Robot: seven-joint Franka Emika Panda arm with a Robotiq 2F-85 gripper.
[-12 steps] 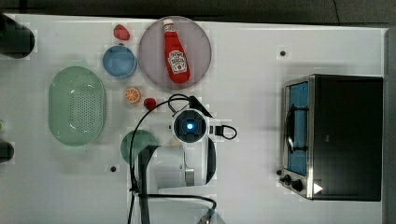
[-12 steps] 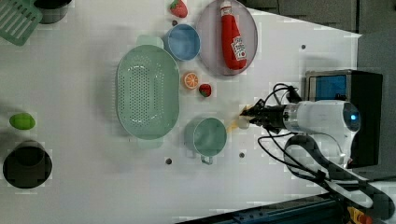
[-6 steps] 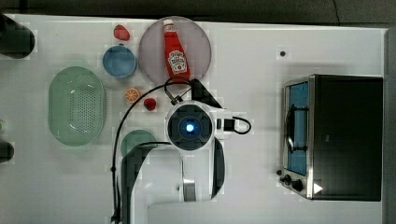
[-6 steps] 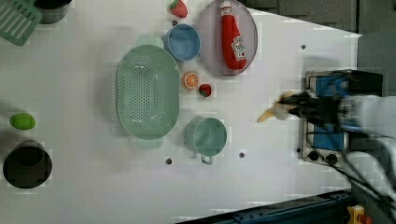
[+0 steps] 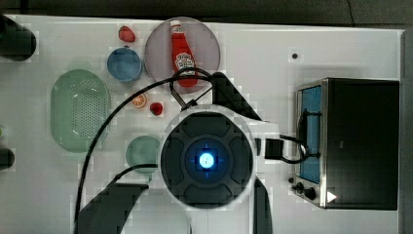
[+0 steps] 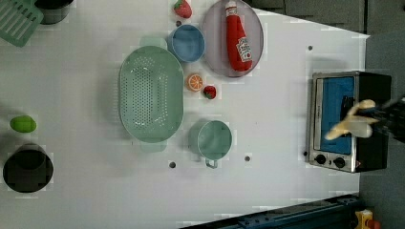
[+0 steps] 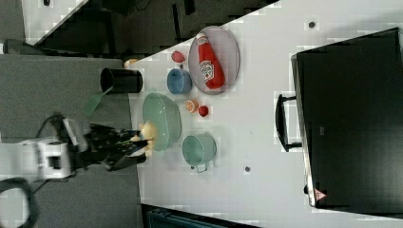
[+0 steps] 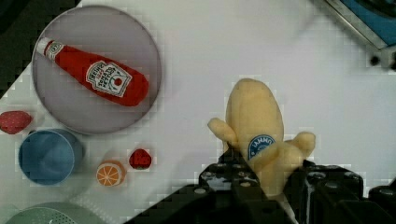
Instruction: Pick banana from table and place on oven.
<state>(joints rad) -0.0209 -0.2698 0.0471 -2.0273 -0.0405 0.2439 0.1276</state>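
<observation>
One banana (image 8: 256, 130), one oven (image 6: 350, 121), one ketchup bottle (image 6: 237, 36) lying on one round grey plate (image 6: 217, 57), one blue bowl (image 6: 186, 43), one green colander (image 6: 151, 93), one green cup (image 6: 214, 140), one orange slice (image 6: 195, 82) and two strawberries, the larger (image 6: 183, 8) by the plate and the smaller (image 6: 209, 92) just beside the slice. Also one lime (image 6: 23, 124), one black cup (image 6: 27, 167) and a green spatula (image 6: 18, 20) near the left view's left edge, all on the white surface (image 6: 267, 114) but the spatula, which stands in a second black container.

The jaws (image 8: 261, 179) are closed on the banana, gripping its lower part between the two black sides, with the rounded tip and the two splayed peel ends sticking out past them. The sticker on the banana faces the wrist camera.

In the left view the banana (image 6: 352, 125) is off the surface, seen in front of the oven's blue glass door, with the dark jaws (image 6: 379, 119) reaching in from the left view's right edge. In the right view the banana (image 7: 146, 137) appears over the colander's edge, held by the jaws (image 7: 135, 145).

In the top view the arm's round housing (image 5: 207, 160) lies between the cup and the oven.
</observation>
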